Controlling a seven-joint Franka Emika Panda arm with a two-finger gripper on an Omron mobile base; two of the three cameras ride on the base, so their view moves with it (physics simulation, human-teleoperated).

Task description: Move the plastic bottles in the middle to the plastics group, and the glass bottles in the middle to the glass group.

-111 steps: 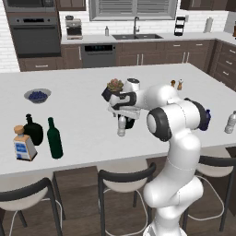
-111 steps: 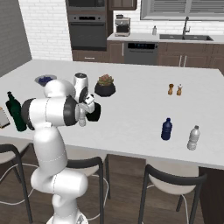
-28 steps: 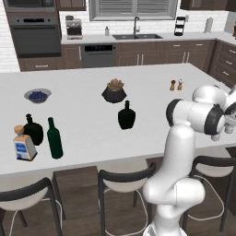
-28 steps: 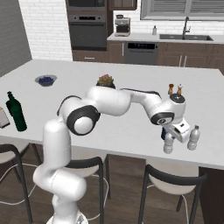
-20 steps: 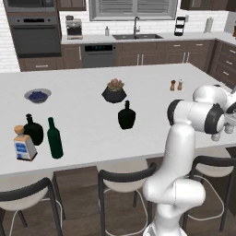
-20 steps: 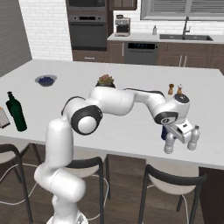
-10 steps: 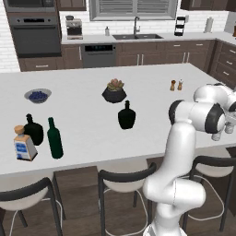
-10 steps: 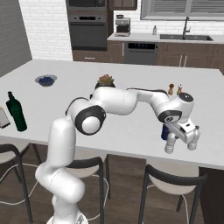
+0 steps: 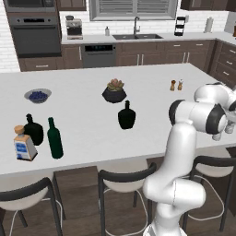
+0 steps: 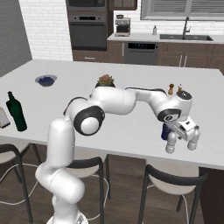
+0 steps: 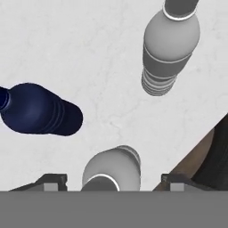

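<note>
In the hand view, my gripper [image 11: 114,180] is open around a small clear plastic bottle [image 11: 111,169], with a gap on each side of it. The bottle [image 10: 171,142] stands on the counter near the front edge, under my gripper [image 10: 177,132]. Beside it are a second clear bottle [image 11: 171,49] and the dark blue bottle [image 11: 38,109] of the plastics group. A squat black flask [image 9: 126,116] stands in the middle of the counter. At the left, a tall green bottle [image 9: 55,138] stands next to another black flask [image 9: 33,130] and the cork-stoppered square bottle [image 9: 23,144].
A potted succulent [image 9: 114,90] sits behind the middle flask. A blue bowl [image 9: 38,95] is at the back left and two small shakers [image 9: 176,85] at the back right. The counter's front edge [image 11: 196,156] runs close by the released bottle. Stools [image 9: 124,177] line the front.
My fingers have spread apart and let go of the clear bottle, which now stands free beside the blue one. The arm has hardly moved.
</note>
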